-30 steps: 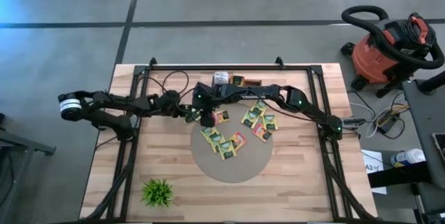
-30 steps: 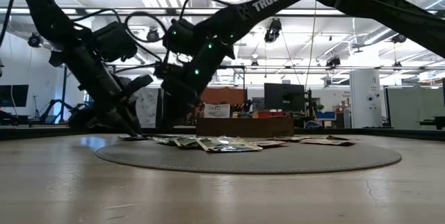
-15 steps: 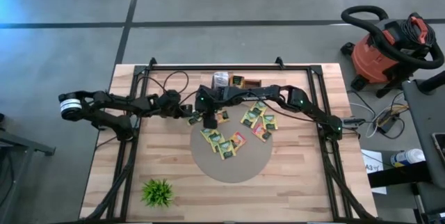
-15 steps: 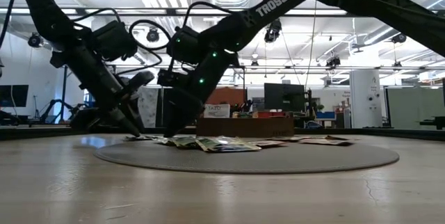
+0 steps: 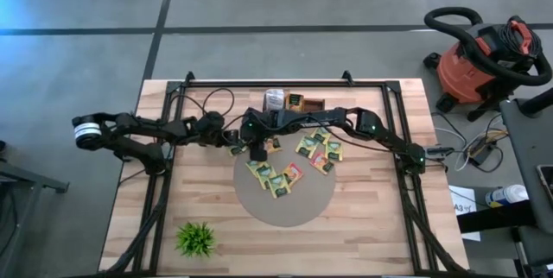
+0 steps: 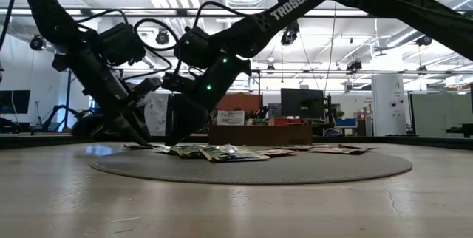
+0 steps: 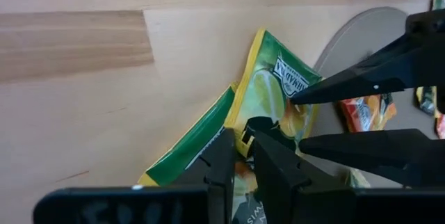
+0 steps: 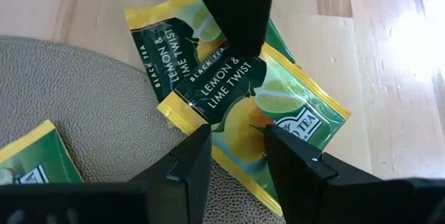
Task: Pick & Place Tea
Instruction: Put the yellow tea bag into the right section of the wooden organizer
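Note:
Several yellow-green tea sachets and a few orange ones [image 5: 294,161] lie on a round grey mat [image 5: 294,211]. Two overlapping lemon-lime sachets lie across the mat's left edge, partly on the wood: the upper [image 8: 278,106] and the lower [image 8: 156,43]. My left gripper [image 5: 235,140] is slightly open, with its tips on the upper sachet [image 7: 274,88]. My right gripper [image 5: 256,150] is open. Its fingers [image 8: 188,165] point down on either side of that sachet's near corner. Whether they touch it, I cannot tell. My left gripper is slightly open and sets its fingertips [image 7: 261,130] down on the upper sachet's dark label panel [image 8: 208,88], slanting down from the table's left. The sachet lies flat, partly on the mat, partly on the lower sachet and the wood.
A brown box [image 5: 298,101] with sachets stands at the table's far edge. A small green plant [image 5: 196,238] stands near the front left. Black frame rails [image 5: 164,174] run along both sides. The mat's near edge is bare.
My right gripper has tipped lower toward the two overlapping sachets beside my left gripper. The mat and the sachets on it have slid a little toward the table's left.

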Controlling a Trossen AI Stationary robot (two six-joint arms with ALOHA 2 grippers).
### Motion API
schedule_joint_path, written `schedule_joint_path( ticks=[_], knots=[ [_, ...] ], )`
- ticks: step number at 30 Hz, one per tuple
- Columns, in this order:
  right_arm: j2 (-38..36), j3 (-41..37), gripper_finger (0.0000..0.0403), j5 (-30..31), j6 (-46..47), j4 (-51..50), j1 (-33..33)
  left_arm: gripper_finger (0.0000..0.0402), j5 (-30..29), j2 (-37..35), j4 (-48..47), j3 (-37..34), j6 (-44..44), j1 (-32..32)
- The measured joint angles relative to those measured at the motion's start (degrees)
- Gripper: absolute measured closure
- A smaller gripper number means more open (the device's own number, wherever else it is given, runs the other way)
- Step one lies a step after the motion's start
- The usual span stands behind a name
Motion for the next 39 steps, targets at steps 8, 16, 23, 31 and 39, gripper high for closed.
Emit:
schedule_joint_path(
  ticks=[8,16,23,31,39],
  knots=[
    [0.14,1.08,0.0271,-0.08,1.55,-0.35,0.08,0.0346,0.28,-0.1,-1.43,0.16,2.37,0.11],
    [0.14,1.22,0.0271,-0.08,1.55,-0.14,0.1,0.0353,-0.19,-0.03,-1.38,0.07,4.8,0.11],
    [0.14,1.44,0.0271,-0.03,2.01,-0.21,0.08,0.0399,-2.37,0.01,-1.06,0.13,7.7,0.2],
    [-3.08,1.61,0.0271,-0.01,2.11,-0.62,-0.58,0.0401,-2.74,-5.98,-2.41,1.52,11.11,0.27],
    [-9.12,2.38,0.0271,-0.01,1.53,0.58,-1.89,0.0401,-6.34,-17.61,-16.14,4.28,17.94,0.16]
  ],
)
